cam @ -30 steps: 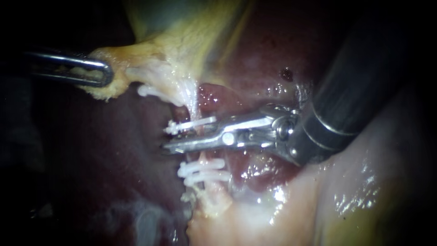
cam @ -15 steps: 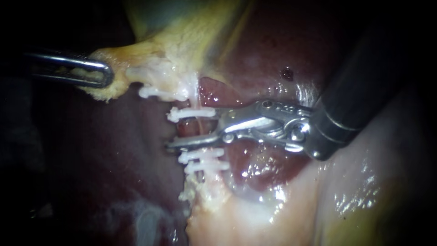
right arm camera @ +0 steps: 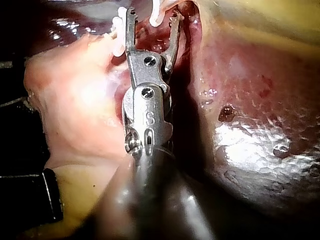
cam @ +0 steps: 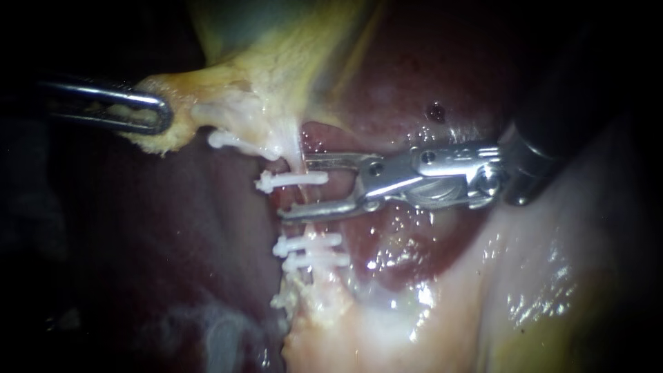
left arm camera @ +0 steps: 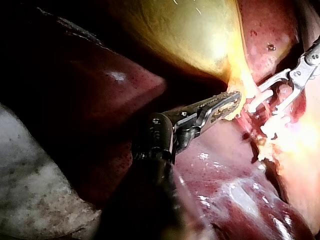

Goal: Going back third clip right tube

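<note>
Below the yellow-green gallbladder (cam: 276, 62): right instrument (cam: 297, 188) at the thin pale tube (cam: 293, 153).
Its steel jaws stand apart, one either side of a white plastic clip (cam: 293, 181) on that tube; two more white clips (cam: 307, 243) sit just below. The left instrument's (cam: 155, 110) jaws clamp the gallbladder's yellow edge, over dark red liver (cam: 173, 228).

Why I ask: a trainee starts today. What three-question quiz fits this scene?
1. True or false: the right instrument is shut.
2. The left instrument grips: A gauze, B gallbladder, C a needle.
3. In the endoscope view, how many clips sit below the right instrument?
Key: 1 false; 2 B; 3 two.
</note>
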You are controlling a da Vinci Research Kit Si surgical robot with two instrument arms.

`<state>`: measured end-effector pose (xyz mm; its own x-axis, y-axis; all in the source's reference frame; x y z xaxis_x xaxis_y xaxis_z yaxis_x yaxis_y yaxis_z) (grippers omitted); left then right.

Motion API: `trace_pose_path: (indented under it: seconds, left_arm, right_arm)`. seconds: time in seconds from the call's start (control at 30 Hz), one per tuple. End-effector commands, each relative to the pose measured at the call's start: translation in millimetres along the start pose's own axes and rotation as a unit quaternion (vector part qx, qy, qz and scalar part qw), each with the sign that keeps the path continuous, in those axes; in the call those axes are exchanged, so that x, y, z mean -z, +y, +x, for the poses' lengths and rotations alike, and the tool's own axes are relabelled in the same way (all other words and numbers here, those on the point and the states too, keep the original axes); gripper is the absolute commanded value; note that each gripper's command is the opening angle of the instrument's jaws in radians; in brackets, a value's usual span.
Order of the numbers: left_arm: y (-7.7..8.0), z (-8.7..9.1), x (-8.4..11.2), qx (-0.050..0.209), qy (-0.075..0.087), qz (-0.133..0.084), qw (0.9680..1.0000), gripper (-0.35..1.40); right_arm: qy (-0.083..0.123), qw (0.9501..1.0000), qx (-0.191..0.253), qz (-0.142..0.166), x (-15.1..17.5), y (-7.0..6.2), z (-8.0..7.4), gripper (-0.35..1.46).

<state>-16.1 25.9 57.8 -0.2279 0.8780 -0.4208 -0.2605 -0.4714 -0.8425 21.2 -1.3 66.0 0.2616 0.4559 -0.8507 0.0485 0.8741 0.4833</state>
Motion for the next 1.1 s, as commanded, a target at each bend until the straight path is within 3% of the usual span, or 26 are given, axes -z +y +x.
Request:
trace_pose_path:
  seconds: [0.03,0.47,0.67,1.1]
  left_arm:
    - [0.0,0.0,0.0,0.000,0.000,0.000,1.0000,-0.35]
    - [0.0,0.0,0.0,0.000,0.000,0.000,1.0000,-0.35]
    - [0.0,0.0,0.0,0.000,0.000,0.000,1.0000,-0.35]
    - [-0.7,-0.5,-0.8,-0.008,0.001,0.002,1.0000,-0.35]
  right_arm:
    - [-0.001,1.0000,0.005,0.001,0.8,-0.4,0.0,0.50]
    - [-0.001,0.9989,0.042,0.019,7.6,-3.1,-0.2,0.50]
    - [-0.002,0.9984,0.052,0.020,9.6,-3.1,-0.2,0.50]
    - [-0.002,0.9983,0.054,0.021,10.0,-3.0,0.0,0.50]
